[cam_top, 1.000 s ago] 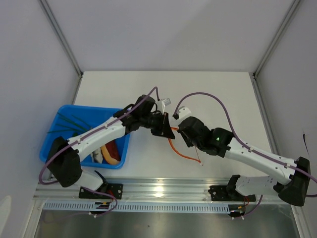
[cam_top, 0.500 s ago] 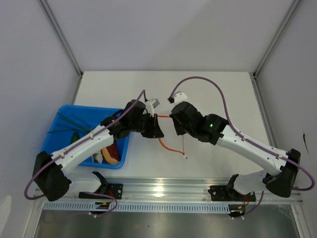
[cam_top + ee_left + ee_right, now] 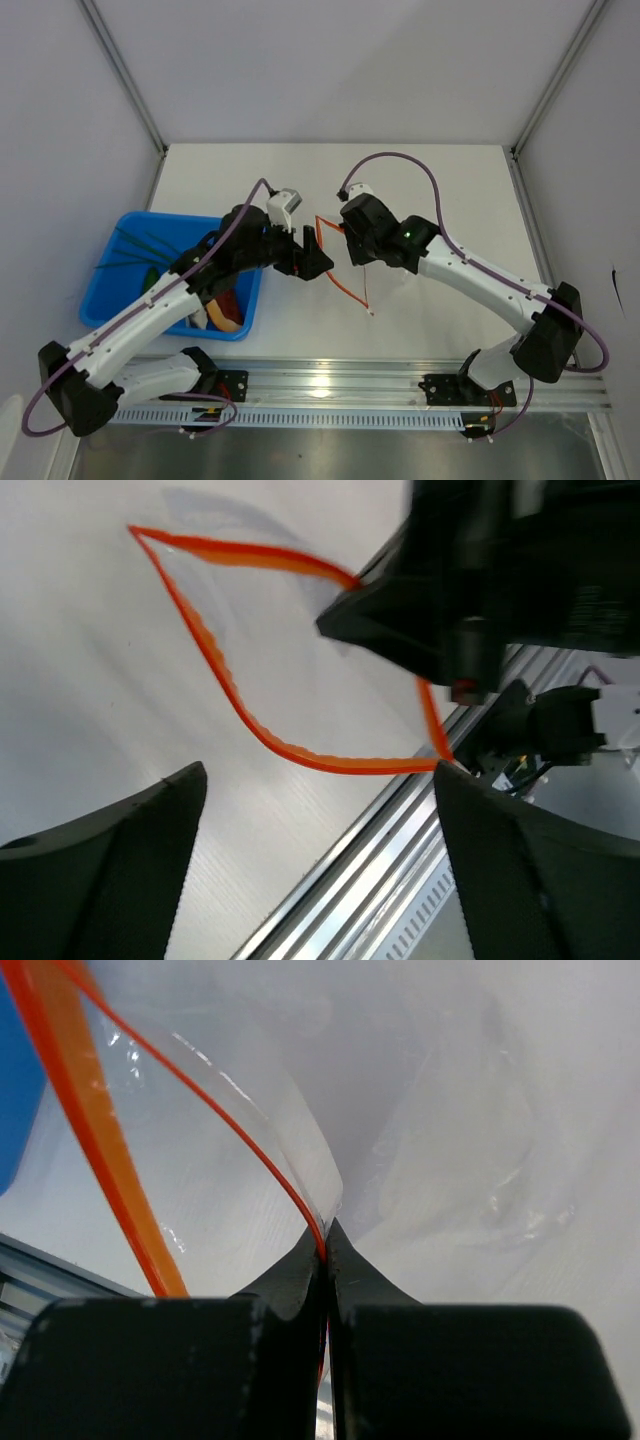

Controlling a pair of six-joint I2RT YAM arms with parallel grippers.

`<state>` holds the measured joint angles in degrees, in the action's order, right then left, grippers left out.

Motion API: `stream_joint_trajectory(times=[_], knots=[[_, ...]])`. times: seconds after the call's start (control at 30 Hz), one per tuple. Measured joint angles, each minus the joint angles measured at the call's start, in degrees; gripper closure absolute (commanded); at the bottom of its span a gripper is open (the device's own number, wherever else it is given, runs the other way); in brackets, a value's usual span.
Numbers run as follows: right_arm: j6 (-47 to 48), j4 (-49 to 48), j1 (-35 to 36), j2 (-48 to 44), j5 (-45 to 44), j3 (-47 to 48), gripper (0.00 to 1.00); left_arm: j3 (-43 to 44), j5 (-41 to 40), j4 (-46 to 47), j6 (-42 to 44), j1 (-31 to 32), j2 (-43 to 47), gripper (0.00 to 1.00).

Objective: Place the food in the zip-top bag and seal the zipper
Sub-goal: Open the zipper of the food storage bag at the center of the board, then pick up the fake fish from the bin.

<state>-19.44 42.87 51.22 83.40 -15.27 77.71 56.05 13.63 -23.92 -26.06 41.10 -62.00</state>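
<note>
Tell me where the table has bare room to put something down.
Free: on the white table, the far strip along the back wall and the far right corner. Crowded: the centre, around the clear plastic zip-top bag, and the left, filled by the blue plastic tray.

The zip-top bag (image 3: 430, 1130) is thin clear plastic film, glossy and crinkled; its zipper (image 3: 220, 670) is ribbed red-orange plastic. The right gripper (image 3: 326, 1250) is matt black plastic. The table (image 3: 420, 180) is matt white, the tray (image 3: 170, 216) glossy blue plastic, the bottom rail (image 3: 330, 375) brushed metal.
</note>
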Motion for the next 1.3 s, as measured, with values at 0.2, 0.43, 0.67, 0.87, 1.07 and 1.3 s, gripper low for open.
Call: stream_joint_trajectory(times=[0.2,0.43,0.67,0.87,1.07,1.3], knots=[[0.0,-0.4,-1.1,3.5,1.4,0.4,1.00,1.7,-3.7,0.4,1.1,0.0,7.1,0.00],[0.0,-0.8,-2.8,5.2,3.1,0.5,1.00,1.9,-17.4,-7.4,-0.8,-3.4,13.4,0.14],[0.2,-1.1,-4.3,5.2,5.4,0.8,1.00,0.5,-19.5,-14.5,-3.1,-21.4,12.7,0.15],[1.3,-1.1,-5.0,5.2,7.5,0.8,1.00,-0.2,-14.9,-17.4,-3.9,-33.3,6.6,0.15],[2.4,-1.2,-5.8,5.2,9.3,0.7,1.00,-1.1,-11.7,-18.2,-4.2,-38.6,-2.9,0.15],[3.6,-1.7,-6.4,5.2,10.9,0.7,1.00,-3.7,-12.1,-19.3,-7.3,-44.7,-4.0,0.16]])
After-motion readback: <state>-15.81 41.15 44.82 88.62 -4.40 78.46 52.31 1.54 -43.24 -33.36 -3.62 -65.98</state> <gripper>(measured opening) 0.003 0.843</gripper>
